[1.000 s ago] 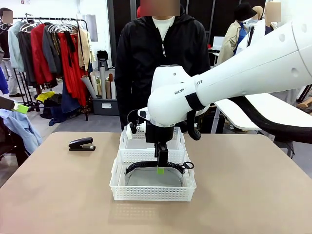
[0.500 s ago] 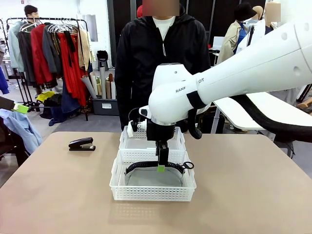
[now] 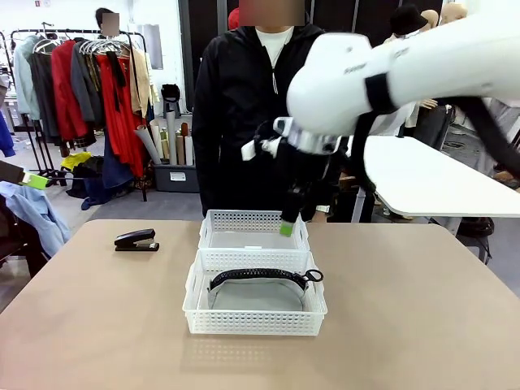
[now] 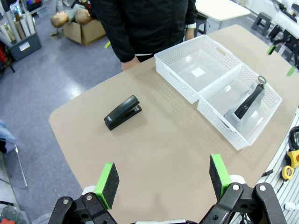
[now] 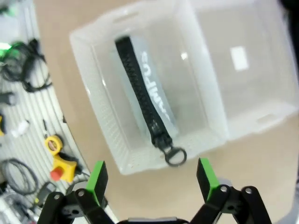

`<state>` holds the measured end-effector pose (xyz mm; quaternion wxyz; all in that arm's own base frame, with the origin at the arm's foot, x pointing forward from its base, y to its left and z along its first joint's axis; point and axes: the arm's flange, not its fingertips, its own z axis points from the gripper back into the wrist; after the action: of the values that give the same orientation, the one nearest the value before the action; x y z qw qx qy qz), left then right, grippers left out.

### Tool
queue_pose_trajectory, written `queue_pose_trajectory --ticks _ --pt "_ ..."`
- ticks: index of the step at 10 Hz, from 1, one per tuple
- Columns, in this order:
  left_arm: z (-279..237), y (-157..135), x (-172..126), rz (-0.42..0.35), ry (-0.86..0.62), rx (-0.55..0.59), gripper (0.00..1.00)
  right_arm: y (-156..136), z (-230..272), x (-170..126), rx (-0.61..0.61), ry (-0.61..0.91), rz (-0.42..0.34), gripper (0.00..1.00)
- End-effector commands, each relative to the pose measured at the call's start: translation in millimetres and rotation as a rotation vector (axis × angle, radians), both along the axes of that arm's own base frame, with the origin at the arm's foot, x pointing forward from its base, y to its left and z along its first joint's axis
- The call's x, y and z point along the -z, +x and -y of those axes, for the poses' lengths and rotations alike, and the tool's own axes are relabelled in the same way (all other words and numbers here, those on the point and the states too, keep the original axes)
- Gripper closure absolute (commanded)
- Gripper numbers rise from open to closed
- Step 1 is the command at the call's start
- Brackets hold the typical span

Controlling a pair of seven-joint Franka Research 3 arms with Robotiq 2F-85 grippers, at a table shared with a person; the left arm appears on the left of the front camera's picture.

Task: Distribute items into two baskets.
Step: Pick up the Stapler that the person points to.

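The grey pouch [image 3: 256, 296] with its black coiled strap lies in the near basket [image 3: 254, 325]. The far basket [image 3: 244, 219] just behind it holds nothing. A black stapler [image 3: 136, 240] sits on the table to the left of the baskets. My right gripper [image 3: 288, 221] hangs open above the right end of the near basket, with nothing in it. In the right wrist view this gripper [image 5: 152, 177] looks down on the pouch [image 5: 145, 98] from well above. My left gripper [image 4: 162, 179] is open high over the table, with the stapler [image 4: 122, 112] and both baskets below it.
A person in a black jacket [image 3: 260, 106] stands at the far edge, right behind the baskets. Bare tan tabletop [image 3: 422, 309] spreads to the right and front. A white table [image 3: 439, 183] stands off to the right. Tools and cables [image 5: 28, 140] lie beside the table's edge.
My right gripper has risen out of the near basket and moved to the right. The pouch stays in the basket. The stapler has not moved.
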<state>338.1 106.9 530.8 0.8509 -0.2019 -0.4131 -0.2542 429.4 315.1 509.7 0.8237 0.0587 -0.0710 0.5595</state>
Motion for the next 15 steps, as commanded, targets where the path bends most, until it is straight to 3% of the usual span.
queue_pose_trajectory --ticks 1,3,5,8,10,13,15 --pt "0 0 0 0.011 -0.011 0.010 0.00 -18 44 -14 0.172 0.042 -0.002 0.00" --pt "0 0 0 0.011 -0.011 0.010 0.00 -28 89 -24 0.265 0.116 -0.046 0.00" --pt "0 0 0 0.011 -0.011 0.010 0.00 -56 134 -34 0.328 0.179 -0.035 0.00" --pt "0 0 0 0.011 -0.011 0.010 0.00 -70 227 -29 0.432 0.292 -0.024 0.00" --pt "0 0 0 0.011 -0.011 0.010 0.00 -82 270 -27 0.441 0.373 -0.008 0.00" --pt "0 0 0 0.011 -0.011 0.010 0.00 -70 315 -14 0.452 0.369 -0.012 0.00" --pt "0 0 0 0.011 -0.011 0.010 0.00 -78 352 -5 0.468 0.470 0.001 0.00"
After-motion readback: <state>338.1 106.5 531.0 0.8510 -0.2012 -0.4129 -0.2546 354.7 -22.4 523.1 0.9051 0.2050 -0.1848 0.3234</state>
